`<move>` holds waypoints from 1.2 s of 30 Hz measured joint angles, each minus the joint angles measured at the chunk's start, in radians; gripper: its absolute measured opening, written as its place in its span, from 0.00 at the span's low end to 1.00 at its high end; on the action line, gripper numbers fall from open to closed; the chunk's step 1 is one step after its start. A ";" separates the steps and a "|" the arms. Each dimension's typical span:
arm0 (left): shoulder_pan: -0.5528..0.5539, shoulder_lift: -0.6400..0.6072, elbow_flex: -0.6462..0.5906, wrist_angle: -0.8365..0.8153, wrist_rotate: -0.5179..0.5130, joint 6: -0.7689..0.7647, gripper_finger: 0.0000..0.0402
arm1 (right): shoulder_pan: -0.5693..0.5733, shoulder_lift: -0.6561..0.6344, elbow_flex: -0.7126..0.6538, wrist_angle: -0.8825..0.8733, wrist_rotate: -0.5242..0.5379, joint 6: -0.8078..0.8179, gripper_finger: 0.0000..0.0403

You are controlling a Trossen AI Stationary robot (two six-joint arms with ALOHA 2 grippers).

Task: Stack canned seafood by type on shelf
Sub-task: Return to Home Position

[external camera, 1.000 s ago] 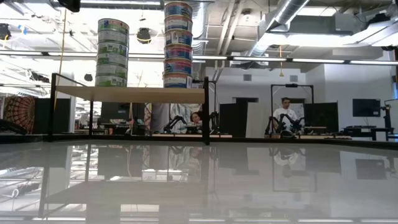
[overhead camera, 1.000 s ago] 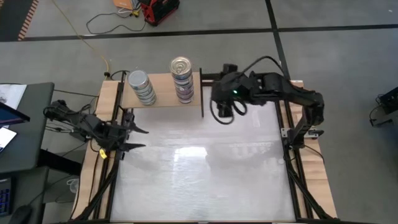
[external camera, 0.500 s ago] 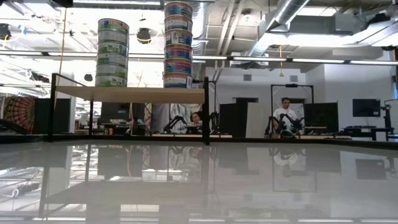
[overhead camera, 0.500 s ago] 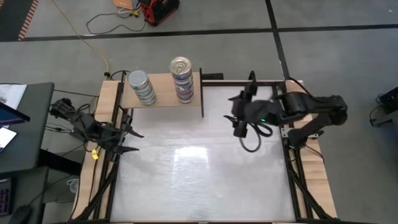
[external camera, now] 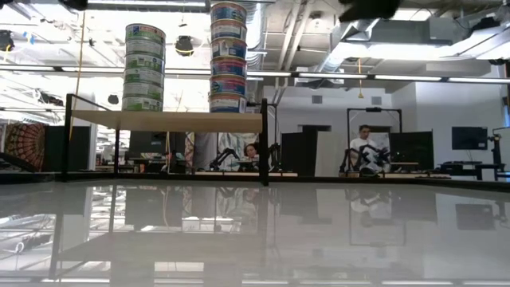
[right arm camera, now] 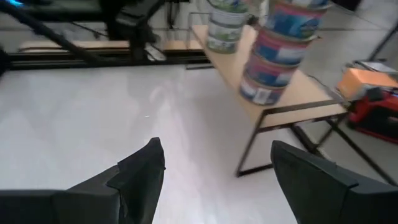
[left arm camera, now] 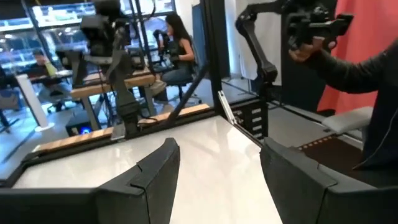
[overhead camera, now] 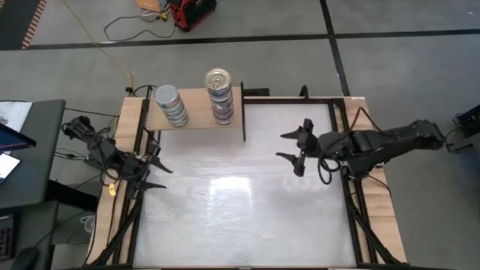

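Count on inspection:

- One light wooden rectangular shelf (overhead camera: 196, 112) is carrying two stacks of short round metal tins.
- The green-labelled stack (external camera: 144, 68) is showing about five tins.
- The blue-and-pink-labelled stack (external camera: 228, 57) is showing about six tins.
- Two dark two-finger grippers are showing: left gripper (overhead camera: 166, 178) and right gripper (overhead camera: 280, 145).
- Two people are sitting in the room behind: one person (external camera: 252, 151) and a second person (external camera: 365, 138).

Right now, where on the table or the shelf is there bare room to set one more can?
The white tabletop is bare everywhere between the open left gripper and the open right gripper. On the shelf, a gap about one can wide separates the green-label stack from the blue-pink stack; that one stands close to the dark panel.
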 joint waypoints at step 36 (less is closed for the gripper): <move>0.002 -0.256 -0.320 0.076 -0.007 -0.009 0.53 | -0.083 -0.240 -0.961 1.326 -0.217 0.049 0.79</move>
